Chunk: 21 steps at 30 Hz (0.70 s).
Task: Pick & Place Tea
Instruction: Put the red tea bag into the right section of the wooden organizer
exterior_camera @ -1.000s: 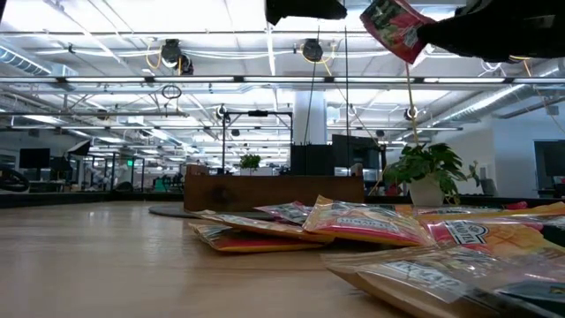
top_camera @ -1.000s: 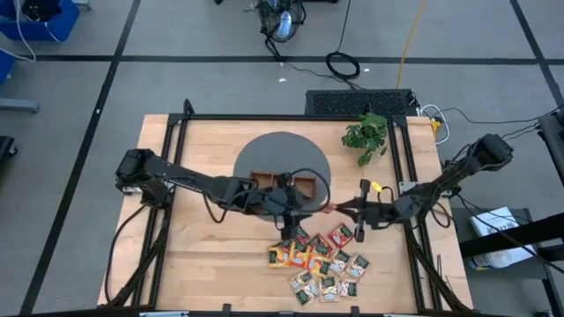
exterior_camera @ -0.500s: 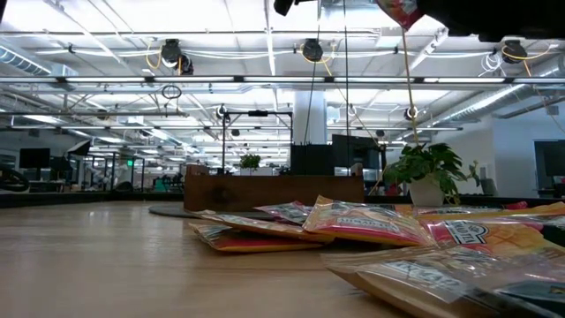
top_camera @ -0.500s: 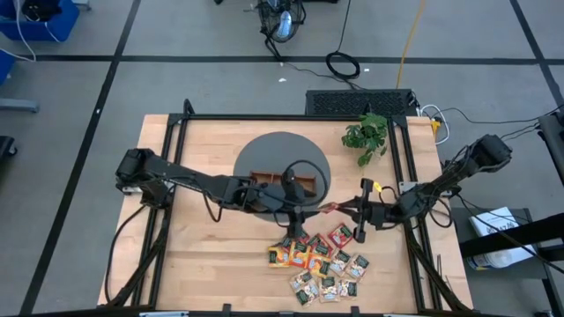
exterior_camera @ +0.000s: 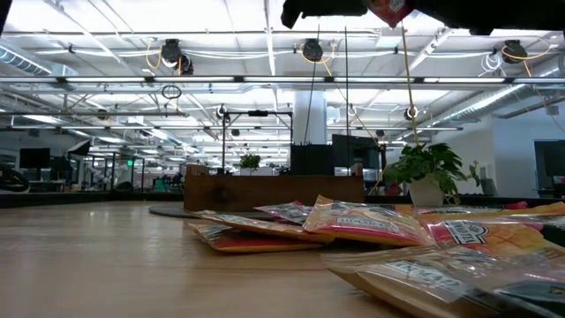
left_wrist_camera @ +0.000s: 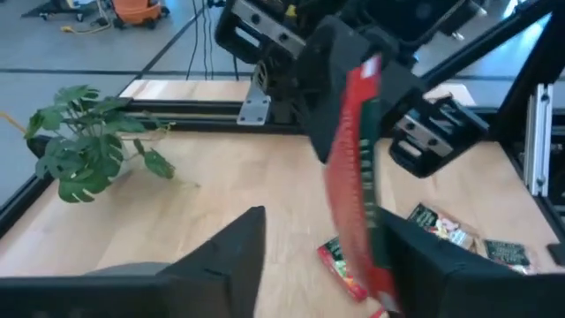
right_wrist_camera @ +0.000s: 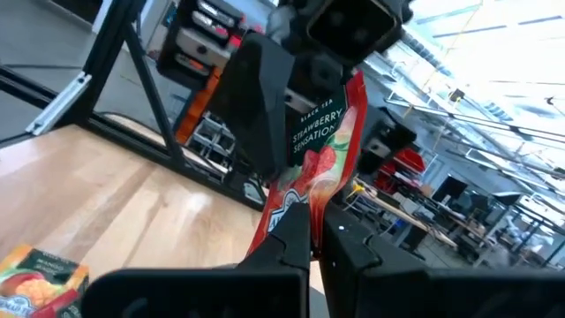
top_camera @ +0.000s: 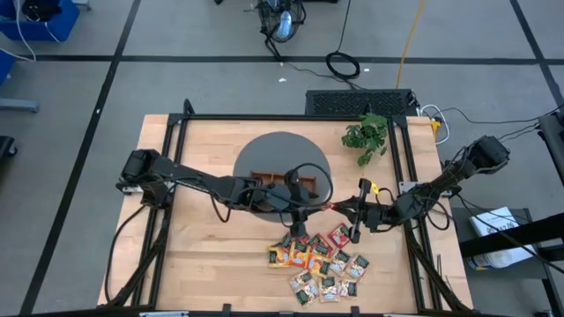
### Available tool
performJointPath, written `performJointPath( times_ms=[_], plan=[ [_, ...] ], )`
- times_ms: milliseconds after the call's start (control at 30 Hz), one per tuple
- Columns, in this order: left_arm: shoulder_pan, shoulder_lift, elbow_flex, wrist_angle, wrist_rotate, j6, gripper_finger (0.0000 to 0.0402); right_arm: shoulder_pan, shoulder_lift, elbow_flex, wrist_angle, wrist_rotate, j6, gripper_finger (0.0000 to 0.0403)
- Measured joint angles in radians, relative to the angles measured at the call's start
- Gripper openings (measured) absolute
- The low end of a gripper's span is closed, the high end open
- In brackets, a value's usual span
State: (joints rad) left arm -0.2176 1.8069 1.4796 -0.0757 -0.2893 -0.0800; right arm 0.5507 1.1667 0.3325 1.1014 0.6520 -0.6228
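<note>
1. The right gripper (top_camera: 336, 208) sits a little toward 3 o'clock from the middle of the surface (top_camera: 203, 255), held up in the air, its jaws pressed together on the lower edge of a red sachet (right_wrist_camera: 311, 168) printed with strawberries
2. The left gripper (top_camera: 319, 209) meets it from the 9 o'clock side; in the left wrist view its two fingers (left_wrist_camera: 231, 256) stand on either side of that same red sachet, seen edge-on, with a gap on one side, so its jaws are apart around it and not pressed on it
3. In the low view the red sachet shows only as a corner at the 12 o'clock edge, well above the surface
4. The rest of the tea (top_camera: 319, 262) lies in a loose overlapping heap toward 6 o'clock from the grippers, with red, orange-yellow and dark green packets mixed
5. A wooden tray (top_camera: 263, 180) rests on a round grey mat (top_camera: 280, 151) toward 12 o'clock from the heap, partly hidden by the left arm
6. A small potted plant (top_camera: 367, 136) stands at about 2 o'clock on the surface, well apart from the heap
</note>
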Motion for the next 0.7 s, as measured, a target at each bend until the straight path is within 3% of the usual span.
performJointPath(
  times_ms=[267, 533, 700],
  plan=[
    [-0.003, -0.003, 0.000, -0.013, 0.001, 0.035, 0.0012, 0.000, 0.000, 0.000, -0.045, 0.002, 0.035, 0.0002],
    [-0.007, -0.003, 0.000, -0.048, 0.002, 0.060, 0.0006, 0.000, -0.001, 0.001, -0.095, 0.002, 0.095, 0.0005],
    [-0.015, -0.004, 0.001, -0.101, -0.002, 0.060, 0.0005, 0.002, -0.001, -0.001, -0.189, 0.050, 0.226, 0.0053]
  ],
)
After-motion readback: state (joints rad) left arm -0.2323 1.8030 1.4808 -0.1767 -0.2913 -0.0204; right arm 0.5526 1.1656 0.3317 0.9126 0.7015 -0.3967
